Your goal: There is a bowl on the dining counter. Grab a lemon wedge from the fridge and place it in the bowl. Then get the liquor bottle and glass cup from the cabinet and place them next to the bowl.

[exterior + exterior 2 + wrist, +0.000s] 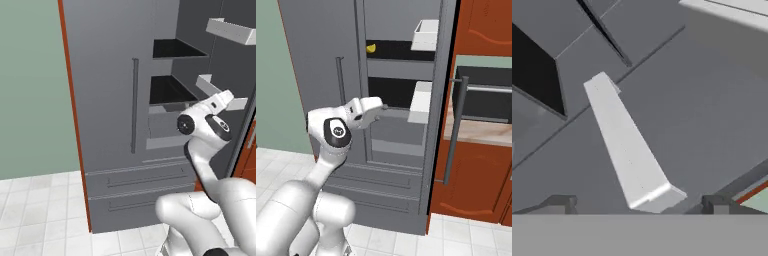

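The grey fridge (110, 100) stands with its right door (437, 125) swung open. On a dark upper shelf inside lies a small yellow lemon wedge (371, 48). My gripper (384, 107) reaches into the opening one shelf below the wedge, near a white door bin (420, 102). From the left it appears as the gripper (231, 97) beside a white bin (207, 85). In the hand view the gripper (637, 205) is open, its fingertips (559, 202) far apart, with a white bin (627, 150) ahead of them and nothing held. The bowl, liquor bottle and glass cup are out of view.
The fridge's left door (316, 50) is closed, its vertical handle (134, 105) near the gap. Two drawers (140, 180) sit below. A second white bin (426, 34) hangs higher on the open door. Red-brown cabinets (476, 175) and a counter (476, 130) lie to the right.
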